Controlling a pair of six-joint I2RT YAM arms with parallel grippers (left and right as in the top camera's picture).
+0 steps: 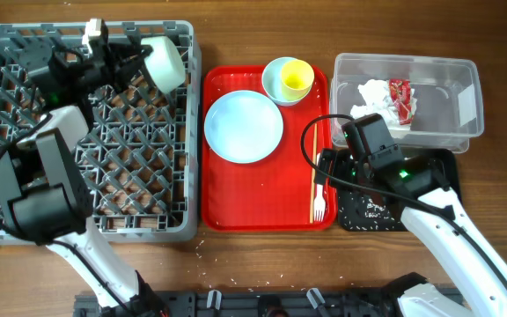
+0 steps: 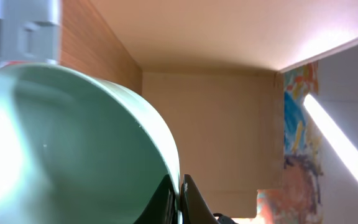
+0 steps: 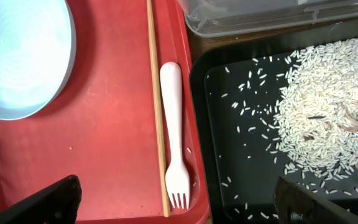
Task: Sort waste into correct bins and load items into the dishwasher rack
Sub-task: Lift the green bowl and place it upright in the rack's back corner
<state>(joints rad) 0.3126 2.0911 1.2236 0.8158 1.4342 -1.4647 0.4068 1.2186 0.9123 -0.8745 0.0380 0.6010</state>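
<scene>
**Left arm's got a bowl over the rack, right arm parked over the fork**

Overhead: the grey rack [image 1: 25,220] takes up the left side. The left gripper [image 1: 146,60] is at the rack's far right corner, clamped onto a pale bowl [image 1: 167,60] that's tipped on its side over the pegs. The red tray [image 1: 262,198] sits in the middle with the plate [image 1: 243,126] on it, plus a second bowl [image 1: 275,84] at the far edge with the yellow cup [image 1: 297,78] sitting inside. The chopsticks [image 1: 313,158] and white fork [image 1: 320,204] lie along the tray's right edge. The clear tub [image 1: 451,75] is far right, holding the tissue [image 1: 372,95] and red wrapper [image 1: 400,97]. The black tray [image 1: 359,211] is just in front of it, mostly hidden under the right arm. The right gripper [image 1: 327,169] hangs over the seam between the red tray and the black tray.

Left wrist: the bowl's inside fills the left half. The dark fingers [image 2: 191,202] are pinched together right at its rim, with a bit of grey rack in the top corner.

Right wrist: the fingers [image 3: 42,202] are spread wide with nothing between them. The fork and one chopstick lie below on the red tray, and there's a slice of plate top left. The rice [image 3: 316,118] is piled in the black tray with beige scraps at the right edge.
</scene>
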